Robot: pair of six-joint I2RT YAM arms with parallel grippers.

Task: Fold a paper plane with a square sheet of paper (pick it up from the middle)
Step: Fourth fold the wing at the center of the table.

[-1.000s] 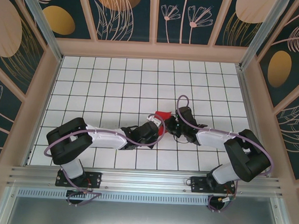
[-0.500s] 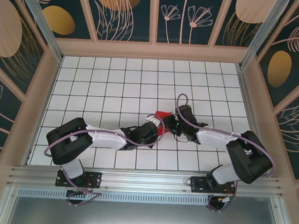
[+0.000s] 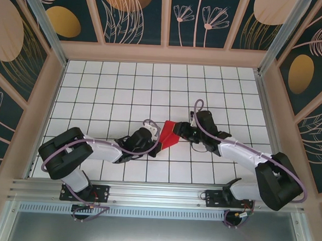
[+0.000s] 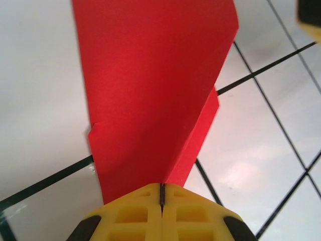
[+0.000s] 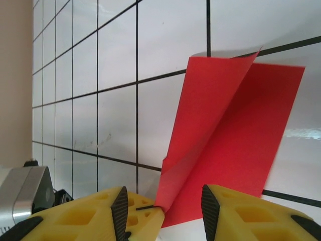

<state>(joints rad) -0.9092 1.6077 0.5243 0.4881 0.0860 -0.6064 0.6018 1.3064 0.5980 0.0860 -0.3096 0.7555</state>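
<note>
The square sheet of paper (image 3: pixel 170 133) is bright red and folded along a crease into two flaps, lying mid-table between the arms. My left gripper (image 3: pixel 159 145) is shut on its lower end. In the left wrist view the yellow fingers (image 4: pixel 135 216) meet tight at the gripper (image 4: pixel 161 193), with the paper (image 4: pixel 150 85) fanning out from the fold. My right gripper (image 3: pixel 179 133) stands open at the sheet's right side. In the right wrist view that gripper (image 5: pixel 163 213) straddles the paper (image 5: pixel 235 135) without clamping it, and the left gripper's yellow tip (image 5: pixel 145 221) shows between its fingers. The paper plane is not yet finished.
The white grid-tiled table (image 3: pixel 113 90) stretches back and to both sides. Wooden-framed patterned walls (image 3: pixel 165 55) enclose it, and an aluminium rail (image 3: pixel 156 194) carries the arm bases along the near edge.
The right gripper has opened and let go of the paper. The left arm has moved slightly to the left with the sheet, which now spreads out flatter than before.
</note>
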